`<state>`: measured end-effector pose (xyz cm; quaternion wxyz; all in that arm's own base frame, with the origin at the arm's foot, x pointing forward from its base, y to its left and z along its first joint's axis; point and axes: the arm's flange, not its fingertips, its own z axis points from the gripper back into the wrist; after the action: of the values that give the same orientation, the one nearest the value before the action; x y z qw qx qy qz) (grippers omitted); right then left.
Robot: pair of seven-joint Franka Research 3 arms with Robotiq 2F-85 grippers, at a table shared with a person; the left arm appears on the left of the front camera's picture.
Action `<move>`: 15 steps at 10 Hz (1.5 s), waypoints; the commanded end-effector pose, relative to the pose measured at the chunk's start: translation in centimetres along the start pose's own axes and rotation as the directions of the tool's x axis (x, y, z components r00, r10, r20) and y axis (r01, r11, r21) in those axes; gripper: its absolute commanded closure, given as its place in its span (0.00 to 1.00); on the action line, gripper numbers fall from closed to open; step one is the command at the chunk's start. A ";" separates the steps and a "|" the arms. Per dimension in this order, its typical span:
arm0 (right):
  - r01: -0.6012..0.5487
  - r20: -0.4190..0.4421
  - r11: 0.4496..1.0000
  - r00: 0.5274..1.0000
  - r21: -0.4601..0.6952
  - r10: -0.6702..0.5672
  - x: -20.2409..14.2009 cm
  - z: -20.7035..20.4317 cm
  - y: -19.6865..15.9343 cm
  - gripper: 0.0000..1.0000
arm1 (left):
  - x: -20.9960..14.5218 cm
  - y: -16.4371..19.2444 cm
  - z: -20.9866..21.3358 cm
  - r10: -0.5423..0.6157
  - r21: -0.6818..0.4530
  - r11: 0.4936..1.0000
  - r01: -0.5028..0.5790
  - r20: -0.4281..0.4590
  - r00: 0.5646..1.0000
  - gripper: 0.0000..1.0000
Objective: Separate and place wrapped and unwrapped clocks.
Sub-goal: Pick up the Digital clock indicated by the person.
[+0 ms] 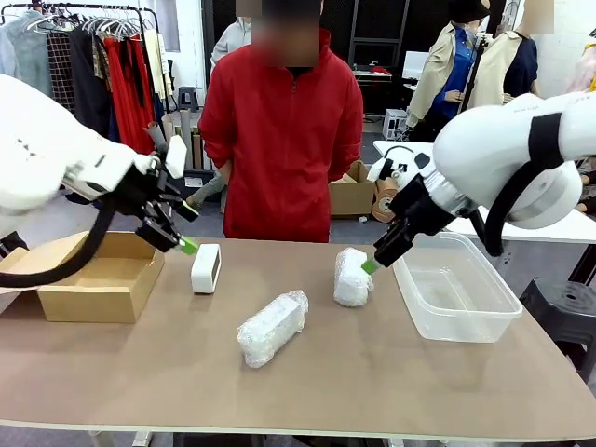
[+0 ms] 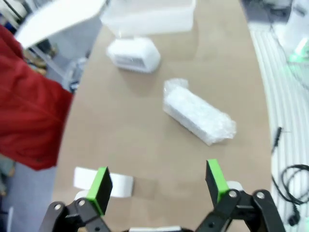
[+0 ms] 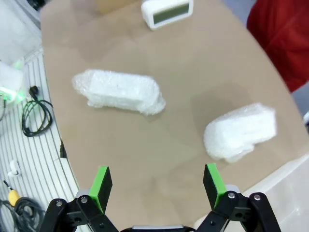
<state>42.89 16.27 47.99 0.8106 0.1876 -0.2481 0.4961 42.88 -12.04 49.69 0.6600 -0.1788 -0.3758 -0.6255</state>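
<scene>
bundles (image 1: 272, 327) (image 1: 353, 277) — two, bare clock (image 1: 206, 268) — one

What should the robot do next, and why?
Probably lower the right tool around the bundle next to the tub. That tool is open, holds nothing and hangs well above the table, not yet around this bundle. The tub is close by, so it looks like the handiest first pick.
</scene>
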 end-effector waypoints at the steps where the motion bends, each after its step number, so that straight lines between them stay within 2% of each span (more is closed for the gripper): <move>1: -0.066 0.120 0.994 0.991 0.092 0.055 -0.8 1.2 -3.4 0.00 | -1.0 2.9 -0.2 -0.009 -0.038 0.999 0.013 0.110 0.994 0.00; 3: -0.117 0.166 0.989 0.981 0.096 0.100 -0.7 3.6 -6.2 0.00 | -1.3 4.8 1.0 -0.032 -0.065 0.997 0.043 0.163 0.986 0.00; 5: -0.169 0.186 0.979 0.972 0.116 0.146 -1.0 5.9 -9.4 0.00 | -1.9 6.2 2.3 0.014 -0.065 0.998 -0.001 0.196 0.980 0.00; 7: -0.199 0.224 0.973 0.960 0.120 0.169 -1.0 7.7 -11.6 0.00 | -2.2 7.4 3.3 0.080 -0.067 0.995 -0.069 0.174 0.982 0.00; 11: -0.257 0.216 0.962 0.948 0.093 0.232 -0.6 9.1 -12.5 0.00 | -2.0 10.2 4.9 0.139 -0.139 0.983 -0.119 0.148 0.979 0.00; 15: -0.319 0.217 0.943 0.931 0.094 0.293 -0.6 9.9 -12.4 0.00 | -1.4 10.8 5.0 0.160 -0.154 0.978 -0.140 0.128 0.979 0.00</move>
<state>51.38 5.35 54.54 0.6964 0.2400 -0.3126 0.5998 51.73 -5.95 54.15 0.6619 -0.2935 -0.3693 -0.5826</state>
